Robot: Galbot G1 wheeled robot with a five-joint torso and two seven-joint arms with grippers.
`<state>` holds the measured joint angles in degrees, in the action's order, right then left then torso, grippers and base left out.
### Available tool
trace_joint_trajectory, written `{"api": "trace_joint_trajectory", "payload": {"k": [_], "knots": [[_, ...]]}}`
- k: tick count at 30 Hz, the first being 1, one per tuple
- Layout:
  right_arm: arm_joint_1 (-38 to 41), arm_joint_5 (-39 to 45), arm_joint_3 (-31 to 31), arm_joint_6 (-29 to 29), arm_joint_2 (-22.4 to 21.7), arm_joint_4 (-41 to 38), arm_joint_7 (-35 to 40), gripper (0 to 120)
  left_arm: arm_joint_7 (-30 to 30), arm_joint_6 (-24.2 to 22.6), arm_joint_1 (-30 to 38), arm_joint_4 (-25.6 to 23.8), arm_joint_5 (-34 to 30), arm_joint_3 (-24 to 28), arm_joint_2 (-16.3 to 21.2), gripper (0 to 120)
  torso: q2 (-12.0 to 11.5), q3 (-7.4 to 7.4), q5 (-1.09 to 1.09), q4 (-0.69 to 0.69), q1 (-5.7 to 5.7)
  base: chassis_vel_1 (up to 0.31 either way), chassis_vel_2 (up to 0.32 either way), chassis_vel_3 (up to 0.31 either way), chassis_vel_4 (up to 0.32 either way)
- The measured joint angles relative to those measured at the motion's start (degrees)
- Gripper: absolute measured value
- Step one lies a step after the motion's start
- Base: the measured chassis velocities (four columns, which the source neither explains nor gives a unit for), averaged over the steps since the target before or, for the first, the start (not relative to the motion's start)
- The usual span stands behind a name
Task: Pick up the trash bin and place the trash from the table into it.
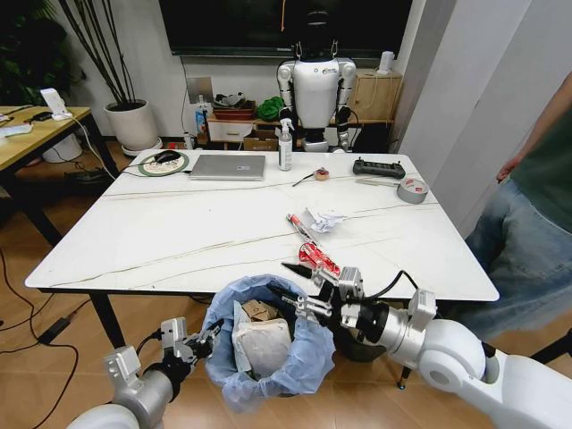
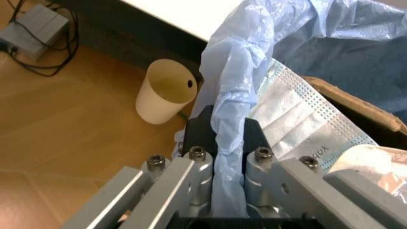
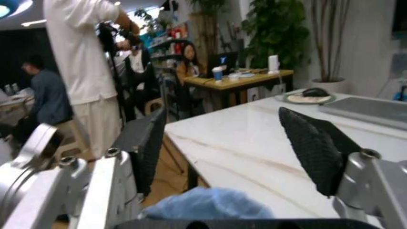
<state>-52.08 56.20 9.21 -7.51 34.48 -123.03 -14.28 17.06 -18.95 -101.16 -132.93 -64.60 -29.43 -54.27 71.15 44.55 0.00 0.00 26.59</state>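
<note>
Trash bin (image 1: 268, 344) hangs just below near edge of table (image 1: 179, 232), left gripper (image 2: 219, 143) clamped on its blue liner. Carton, paper already inside — red wrapper (image 1: 317, 257) and crumpled tissue (image 1: 323, 220) remain on table. Right gripper (image 1: 299, 288) spread wide, empty, above bin rim.

so the left end effector (image 2: 222, 138) was clamped on the light-blue bag of the trash bin (image 2: 305, 43), a face mask (image 2: 299, 129) and cardboard inside, cream cup (image 2: 164, 93) on the wood floor (image 2: 64, 124)
</note>
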Motion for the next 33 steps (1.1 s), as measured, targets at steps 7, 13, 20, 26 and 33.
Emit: {"api": "trace_joint_trajectory", "payload": {"k": [7,13,20,26,33], "knots": [[3.0,1.8,-3.0,3.8,3.5,4.8,13.9,94,0.0,0.0,-1.0,0.6,1.4,0.5,-0.1,2,0.0,0.0,0.0,0.01,0.0,0.0,0.0,0.0,0.0],[3.0,-1.6,-3.3,7.3,5.0,11.5,18.8,100,0.0,-0.1,-1.8,0.6,2.5,0.1,0.4,2,0.0,0.0,0.01,0.0,0.02,0.0,0.0,0.0,0.0],[1.9,-3.8,-2.3,9.1,5.9,14.9,17.5,100,0.0,-0.1,-3.3,0.7,4.9,-1.2,0.7,2,0.0,0.0,0.01,0.0,0.01,0.0,0.0,0.0,0.0],[1.6,-4.2,-0.6,10.8,5.9,15.4,16.9,100,0.0,-0.1,-3.8,1.2,5.3,-2.1,0.9,2,0.0,-0.01,0.0,0.0,0.01,0.0,0.0,0.0,0.0],[1.1,-6.5,0.7,12.3,6.4,17.8,17.0,100,0.0,0.0,-3.3,1.0,5.2,-2.0,0.6,2,0.0,0.0,0.0,0.0,0.0,0.0,0.0,0.0,0.0]]}}
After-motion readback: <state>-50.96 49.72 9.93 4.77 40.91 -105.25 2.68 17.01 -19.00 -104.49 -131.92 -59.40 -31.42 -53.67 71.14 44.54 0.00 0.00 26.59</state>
